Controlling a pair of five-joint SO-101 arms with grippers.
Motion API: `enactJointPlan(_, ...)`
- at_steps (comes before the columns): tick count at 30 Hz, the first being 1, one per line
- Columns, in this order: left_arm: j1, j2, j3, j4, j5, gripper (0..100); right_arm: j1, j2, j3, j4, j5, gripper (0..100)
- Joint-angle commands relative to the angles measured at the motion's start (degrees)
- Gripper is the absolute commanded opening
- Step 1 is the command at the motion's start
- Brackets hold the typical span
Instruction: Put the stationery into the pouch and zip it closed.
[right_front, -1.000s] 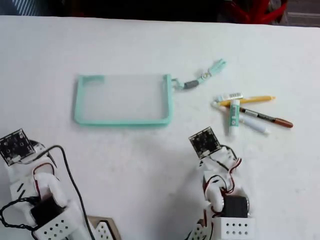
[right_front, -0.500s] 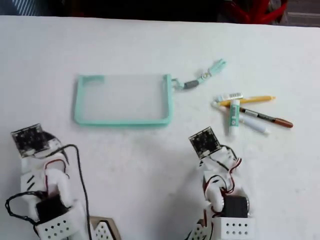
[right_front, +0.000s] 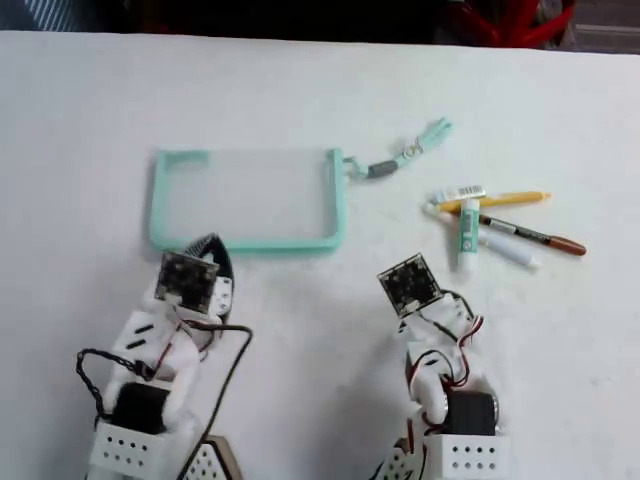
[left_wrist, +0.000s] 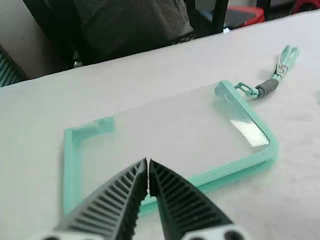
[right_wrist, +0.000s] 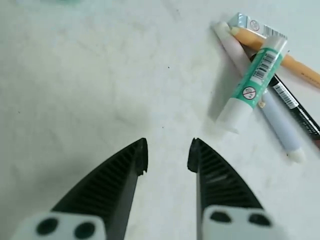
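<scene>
A clear pouch with a teal rim (right_front: 340, 205) lies flat at the table's middle left, its strap with the zipper pull (right_front: 405, 155) trailing off to the right. My left gripper (left_wrist: 148, 163) is shut and empty, hovering just above the pouch's near rim (left_wrist: 220, 176); in the high view the left gripper (right_front: 207, 244) sits at that edge's left part. To the right lies the stationery: a glue stick (right_front: 466, 235), a yellow pen (right_front: 505, 200), a dark marker (right_front: 535, 237) and a white pen (right_front: 510, 250). My right gripper (right_wrist: 167, 152) is open over bare table, short of the glue stick (right_wrist: 252, 82).
The white table's far edge (right_front: 320, 38) meets a dark background. Both arm bases stand at the near edge, and a small wooden block (right_front: 215, 460) lies between them. Bare table separates the pouch from the pens.
My left arm has swung from the table's near left corner to the right and forward, up to the pouch's near edge. The right arm, the pouch and the stationery have stayed put.
</scene>
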Motion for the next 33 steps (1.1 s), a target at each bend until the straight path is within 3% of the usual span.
enactJointPlan(1, 1.3, -0.4, -0.2, 0.4, -2.7, 3, 0.2, -0.3, 0.5, -0.4, 0.4, 14.2)
enactJointPlan(33, 2.2, -0.4, -0.2, 0.7, -3.3, 3, 0.2, -0.3, 0.5, -0.3, 0.4, 14.2)
